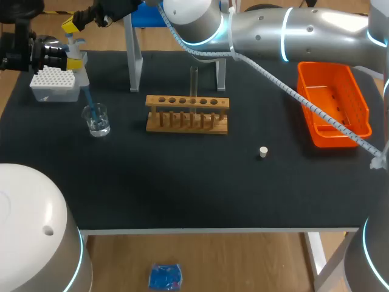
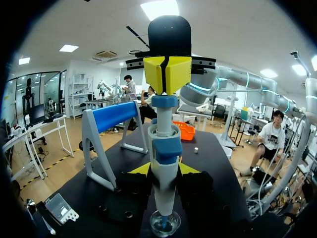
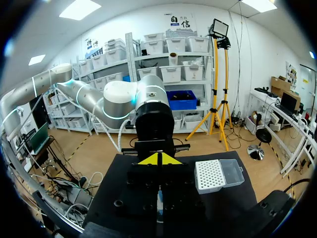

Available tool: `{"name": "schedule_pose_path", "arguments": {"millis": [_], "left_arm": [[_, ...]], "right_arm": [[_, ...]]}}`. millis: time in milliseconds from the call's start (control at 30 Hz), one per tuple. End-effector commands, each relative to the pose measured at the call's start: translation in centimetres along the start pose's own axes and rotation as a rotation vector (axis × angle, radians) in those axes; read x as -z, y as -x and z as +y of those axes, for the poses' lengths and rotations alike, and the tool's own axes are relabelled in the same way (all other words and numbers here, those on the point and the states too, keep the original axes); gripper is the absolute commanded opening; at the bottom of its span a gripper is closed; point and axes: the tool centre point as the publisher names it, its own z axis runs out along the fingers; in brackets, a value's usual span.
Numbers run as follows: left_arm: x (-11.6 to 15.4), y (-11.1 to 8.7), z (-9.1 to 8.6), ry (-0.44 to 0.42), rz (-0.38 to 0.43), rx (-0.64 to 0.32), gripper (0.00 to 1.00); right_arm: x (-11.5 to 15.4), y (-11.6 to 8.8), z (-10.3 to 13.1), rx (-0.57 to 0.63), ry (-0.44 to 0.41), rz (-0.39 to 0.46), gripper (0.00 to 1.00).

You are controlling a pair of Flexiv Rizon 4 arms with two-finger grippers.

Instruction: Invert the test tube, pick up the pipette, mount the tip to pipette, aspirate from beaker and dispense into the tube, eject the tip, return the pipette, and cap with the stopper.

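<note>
The left gripper [image 2: 164,169] is clamped on a white-and-blue plastic pipette [image 2: 163,198], held upright at the table's ten o'clock. The pipette's blue tip is inside a clear glass beaker [image 1: 96,120]. The right gripper [image 2: 167,74], fingers pressed together, sits on the pipette's top. A clear glass test tube [image 1: 194,80] stands in the wooden rack [image 1: 187,115] toward twelve o'clock.

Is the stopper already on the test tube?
No, the stopper lies on the black mat, apart from the wooden rack where the test tube stands.
</note>
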Motion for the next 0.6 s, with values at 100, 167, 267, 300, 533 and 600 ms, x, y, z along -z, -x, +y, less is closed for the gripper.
{"name": "schedule_pose_path", "arguments": {"millis": [100,167,267,300,533,600], "left_arm": [[0.07,0.09,-0.11,0.0,0.002,0.0,0.0],[0.07,0.09,-0.11,0.0,0.002,0.0,0.0],[0.07,0.09,-0.11,0.0,0.002,0.0,0.0],[0.07,0.09,-0.11,0.0,0.002,0.0,0.0],[0.07,0.09,-0.11,0.0,0.002,0.0,0.0],[0.07,0.09,-0.11,0.0,0.002,0.0,0.0]], "right_arm": [[-0.28,0.43,-0.07,-0.003,-0.01,0.01,0.0],[-0.3,0.44,-0.12,-0.003,-0.011,0.009,0.0],[-0.31,0.48,-0.22,-0.003,-0.012,0.009,0.0],[-0.31,0.5,-0.28,-0.004,-0.012,0.009,0.0],[-0.47,0.56,-0.77,-0.01,-0.014,0.013,0.0],[-0.52,0.56,-0.94,-0.012,-0.015,0.014,0.0]]}}
